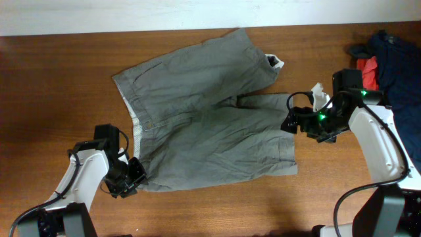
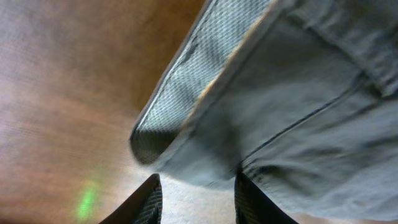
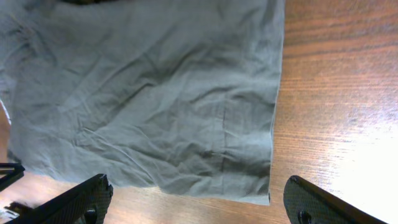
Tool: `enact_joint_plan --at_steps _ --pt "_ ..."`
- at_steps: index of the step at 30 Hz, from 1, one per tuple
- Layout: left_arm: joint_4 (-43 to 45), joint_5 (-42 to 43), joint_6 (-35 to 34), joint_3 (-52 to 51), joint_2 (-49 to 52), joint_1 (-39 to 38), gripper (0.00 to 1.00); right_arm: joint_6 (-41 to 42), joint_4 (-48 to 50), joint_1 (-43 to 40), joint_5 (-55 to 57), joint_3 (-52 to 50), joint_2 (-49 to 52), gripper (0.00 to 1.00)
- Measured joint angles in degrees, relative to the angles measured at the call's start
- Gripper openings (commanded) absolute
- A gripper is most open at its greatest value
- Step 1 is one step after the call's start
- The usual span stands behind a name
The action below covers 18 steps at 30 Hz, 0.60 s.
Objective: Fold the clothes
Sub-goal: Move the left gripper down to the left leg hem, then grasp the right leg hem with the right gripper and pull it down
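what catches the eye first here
The grey-olive shorts lie spread across the middle of the wooden table, waistband to the left. The left end effector sits at the waistband's near corner, the right end effector by a leg hem; a red garment and navy garments heap at the far right.

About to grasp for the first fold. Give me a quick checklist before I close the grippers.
1. Shorts spread out on the table: ok.
2. Left gripper open at the waistband corner: ok.
3. Right gripper open at the leg hem: ok.
4. Cloth far enough between the left fingers: cannot tell.
5. Red garment and navy garments apart from the shorts: ok.
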Motion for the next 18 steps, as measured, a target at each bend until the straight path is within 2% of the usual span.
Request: enact_joint_plan --at_steps 2,6,8,12,18 --pt "-2.19 -0.48 -0.35 -0.02 0.0 -0.02 0.59 0.02 0.11 0.0 0.11 -0.81 0.0 0.93" --pt "-2.21 -2.47 -0.55 -0.02 0.0 0.0 0.59 -0.02 0.13 0.0 0.13 -1.68 0.0 0.93" --pt "-0.85 -3.21 -0.72 -0.02 0.0 0.0 0.57 -0.02 0.31 0.0 0.13 -1.68 0.0 0.93" --pt "2.08 -4.17 -1.77 -0.02 0.0 0.0 0.49 0.02 0.35 0.0 0.13 -1.68 0.0 0.93" --pt "2.91 -5.27 -2.1 -0.02 0.42 -0.02 0.46 0.02 -0.11 0.0 0.13 -1.68 0.0 0.93"
